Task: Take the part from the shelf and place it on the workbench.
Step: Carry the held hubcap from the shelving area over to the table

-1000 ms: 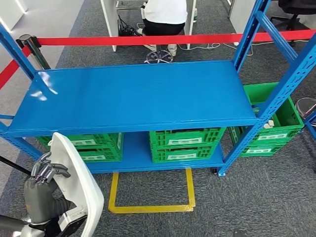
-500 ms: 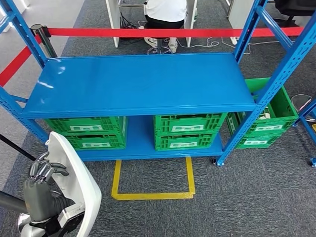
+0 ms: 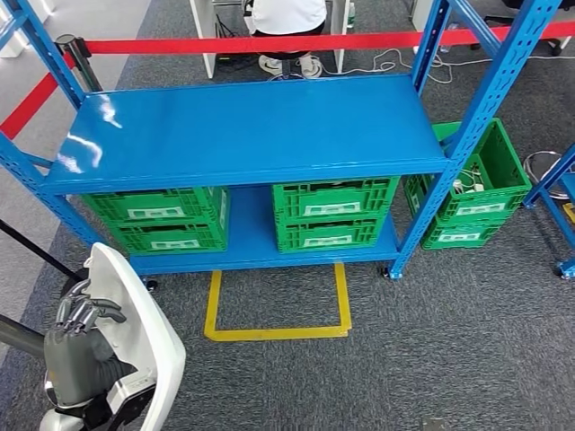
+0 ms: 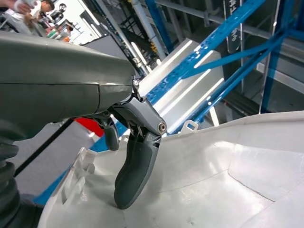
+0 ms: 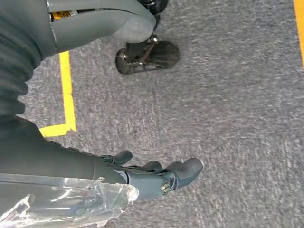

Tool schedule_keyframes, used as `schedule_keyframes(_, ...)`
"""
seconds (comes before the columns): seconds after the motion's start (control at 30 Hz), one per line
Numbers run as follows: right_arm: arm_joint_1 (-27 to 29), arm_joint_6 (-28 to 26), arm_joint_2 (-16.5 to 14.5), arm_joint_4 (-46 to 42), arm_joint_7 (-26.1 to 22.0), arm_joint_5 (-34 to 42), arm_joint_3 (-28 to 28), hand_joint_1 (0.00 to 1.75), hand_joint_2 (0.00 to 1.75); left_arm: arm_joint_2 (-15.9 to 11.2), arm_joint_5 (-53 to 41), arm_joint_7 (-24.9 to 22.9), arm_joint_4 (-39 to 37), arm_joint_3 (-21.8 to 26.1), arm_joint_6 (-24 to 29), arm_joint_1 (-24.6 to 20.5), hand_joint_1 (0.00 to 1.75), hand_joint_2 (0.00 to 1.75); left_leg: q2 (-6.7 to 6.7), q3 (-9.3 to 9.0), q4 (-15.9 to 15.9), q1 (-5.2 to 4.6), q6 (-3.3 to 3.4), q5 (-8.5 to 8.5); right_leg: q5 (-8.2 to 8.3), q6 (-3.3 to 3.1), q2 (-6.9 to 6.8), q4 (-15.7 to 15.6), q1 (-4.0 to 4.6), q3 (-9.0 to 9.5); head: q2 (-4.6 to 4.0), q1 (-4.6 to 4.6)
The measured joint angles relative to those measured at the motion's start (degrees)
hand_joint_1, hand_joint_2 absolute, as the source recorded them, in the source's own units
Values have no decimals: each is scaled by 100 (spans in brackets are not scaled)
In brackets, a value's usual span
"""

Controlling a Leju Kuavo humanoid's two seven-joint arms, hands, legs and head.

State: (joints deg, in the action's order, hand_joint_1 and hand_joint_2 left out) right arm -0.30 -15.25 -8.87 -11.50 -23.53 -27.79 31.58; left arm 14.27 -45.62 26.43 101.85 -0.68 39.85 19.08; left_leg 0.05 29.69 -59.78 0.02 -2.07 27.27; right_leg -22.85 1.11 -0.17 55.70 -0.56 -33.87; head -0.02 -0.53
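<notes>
Head view: left hand (image 3: pixel 80 346) grips a white molded part (image 3: pixel 139 337), low beside the blue shelf (image 3: pixel 244 135); green crates (image 3: pixel 332 215) beneath.
Left wrist view: thumb (image 4: pixel 134 173) pressed onto the part.
Right wrist view: right hand (image 5: pixel 157 173) over grey carpet (image 5: pixel 232 104), fingers loosely extended, holding nothing.

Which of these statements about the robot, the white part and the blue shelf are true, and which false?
1. The left hand holds the large white moulded plastic part. True.
2. The top board of the blue metal shelf carries a green crate. False: it is bare; the green plastic crates sit on the lower board.
3. The right hand holds a tool. False: it holds nothing, hanging over grey carpet.
4. Yellow tape marks the floor before the shelf. True.
</notes>
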Motion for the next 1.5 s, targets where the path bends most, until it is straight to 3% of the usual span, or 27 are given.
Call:
schedule_keyframes(0.07, -7, 37, -2, 0, -6, -3, 5, 0, 175, 4, 7, 3, -2, 3, 1, -22, 175, 175, -16, -374, 627, -16, 58, 6, 102, 57, -4, 3, 8, -71, 0, 3)
schedule_keyframes(0.17, -1, 60, -3, 0, -15, -14, 8, 0, 175, 11, 37, 9, -16, 19, 2, -23, 175, 175, -5, -339, 748, -23, 183, -43, 173, 151, -3, -8, -3, -146, 0, 7)
schedule_keyframes(0.23, 15, 63, -3, 0, -16, -30, 9, 0, 175, 20, 65, 15, -32, 35, 2, -32, 175, 175, 20, -267, 767, -6, 275, -134, -162, 206, 5, 324, -9, -280, 0, 34)
schedule_keyframes(0.3, 19, 69, -3, 0, -16, -52, 9, 0, 175, 26, 100, 25, -54, 55, 2, -42, 175, 175, 34, -183, 758, -15, 326, -212, -689, 235, 7, 1056, -11, -486, 0, 62)
schedule_keyframes(0.33, 18, 70, -3, 0, -15, -63, 9, 0, 175, 26, 119, 38, -70, 66, 2, -45, 175, 175, 40, -124, 750, -23, 335, -255, -867, 245, 7, 1428, -12, -562, 0, 64)
schedule_keyframes(0.37, 19, 67, -3, 0, -15, -74, 9, 0, 175, 26, 141, 57, -87, 74, 2, -49, 175, 175, 44, -59, 736, -32, 338, -299, -919, 250, 7, 1647, -11, -566, 0, 63)
schedule_keyframes(0.4, 18, 63, -3, 0, -14, -85, 9, 0, 175, 27, 158, 78, -105, 83, 2, -54, 175, 175, 46, 12, 715, -37, 335, -340, -852, 248, 7, 1655, -9, -468, 0, 63)
schedule_keyframes(0.47, 6, 56, -3, -1, -14, -111, 9, 0, 175, 28, 185, 110, -135, 102, 2, -68, 175, 175, 39, 159, 647, -40, 309, -412, -574, 230, 8, 1094, -8, 12, 0, 65)
schedule_keyframes(0.53, -29, 55, -3, -2, -8, -144, 9, 0, 175, 34, 193, 132, -150, 125, 3, -84, 175, 175, 36, 277, 571, -53, 257, -471, -510, 199, 16, 295, 3, 548, 0, 60)
schedule_keyframes(0.6, -50, 53, -4, -2, 2, -178, 9, 0, 175, 43, 199, 169, -157, 143, 4, -109, 175, 175, 38, 346, 532, -65, 202, -549, -574, 157, 29, -12, 20, 712, 0, 57)
schedule_keyframes(0.67, -44, 52, -9, -1, 13, -204, 11, 0, 175, 48, 211, 198, -165, 156, 5, -124, 175, 175, 30, 402, 510, -63, 143, -575, -504, 77, 26, -1, 9, 601, 0, 56)
schedule_keyframes(0.7, -45, 52, -13, -1, 17, -214, 13, 0, 175, 49, 220, 204, -168, 162, 7, -126, 175, 175, 22, 451, 439, -58, 107, -469, -454, 23, 19, 2, 1, 538, 0, 47)
schedule_keyframes(0.77, -57, 52, -18, -1, 18, -221, 21, 0, 175, 48, 234, 207, -175, 173, 9, -134, 175, 175, 8, 625, -41, -38, 39, 48, -323, -64, 4, 0, -12, 397, 0, 27)
schedule_keyframes(0.83, -59, 56, -18, -2, 16, -223, 30, 0, 175, 48, 239, 207, -189, 175, 10, -145, 175, 175, 7, 804, -819, -21, 1, 564, -190, -87, -3, 4, -6, 223, 0, 14)
schedule_keyframes(0.87, -57, 58, -18, -2, 16, -224, 34, 0, 175, 48, 240, 207, -200, 177, 11, -147, 175, 175, 7, 830, -1108, -19, -5, 637, -122, -84, -8, 7, -5, 134, 0, 15)
schedule_keyframes(0.93, -58, 60, -18, -2, 15, -224, 38, 0, 175, 47, 240, 207, -215, 180, 11, -150, 175, 175, 6, 639, -1154, -18, 3, 387, 20, -71, -15, 18, -4, -49, 0, 13)
schedule_keyframes(1.0, -62, 61, -18, -3, 10, -223, 44, 0, 175, 48, 240, 207, -219, 183, 10, -168, 175, 175, 5, 83, -485, -18, 30, 105, 159, -39, -9, 37, -1, -214, 0, 11)
schedule_keyframes(1.07, -61, 61, -19, -4, 4, -220, 51, 0, 175, 50, 243, 207, -221, 183, 10, -205, 175, 175, -2, -508, 385, -25, 83, 171, 286, 14, 0, 51, 15, -308, 0, 18)
schedule_keyframes(1.1, -58, 61, -19, -4, 1, -218, 56, 0, 175, 50, 249, 207, -224, 183, 10, -222, 175, 175, -6, -657, 637, -36, 114, 235, 355, 44, -1, 43, 19, -329, 0, 16)
schedule_keyframes(1.17, -48, 58, -18, -4, -2, -213, 71, 0, 175, 50, 269, 207, -238, 187, 11, -236, 175, 175, -2, -631, 737, -51, 203, 205, 470, 112, -4, 8, 3, -354, 0, 19)
schedule_keyframes(1.2, -36, 56, -18, -4, -2, -209, 81, 0, 175, 50, 279, 207, -248, 190, 12, -238, 175, 175, 7, -577, 732, -52, 252, 145, 396, 147, -4, 44, -8, -386, 0, 18)
schedule_keyframes(1.27, -11, 52, -19, -4, 0, -204, 102, 0, 175, 53, 291, 207, -268, 190, 11, -246, 175, 175, 25, -442, 734, -41, 339, 4, -95, 200, 3, 436, -17, -511, 0, 42)
schedule_keyframes(1.33, -4, 52, -21, -4, 1, -198, 122, 0, 175, 55, 301, 207, -293, 190, 11, -250, 175, 175, 30, -265, 726, -56, 372, -148, -694, 229, 6, 1225, -12, -678, 0, 70)
schedule_keyframes(1.37, -5, 51, -21, -4, 1, -195, 136, 0, 175, 54, 307, 207, -311, 190, 11, -253, 175, 175, 32, -161, 718, -66, 375, -228, -814, 234, 6, 1586, -11, -715, 0, 73)
schedule_keyframes(1.4, -6, 47, -21, -4, 2, -191, 152, 0, 175, 53, 318, 207, -332, 190, 11, -257, 175, 175, 33, -48, 701, -75, 372, -308, -777, 229, 6, 1802, -10, -680, 0, 73)
schedule_keyframes(1.43, -5, 43, -21, -4, 2, -188, 167, 0, 175, 52, 329, 207, -351, 189, 11, -263, 175, 175, 34, 66, 678, -83, 364, -380, -627, 218, 7, 1817, -7, -551, 0, 73)
schedule_keyframes(1.5, -10, 35, -20, -6, 3, -184, 189, 0, 175, 50, 356, 207, -384, 186, 11, -278, 175, 175, 31, 276, 615, -91, 336, -504, -376, 181, 8, 1242, 1, 5, 0, 74)
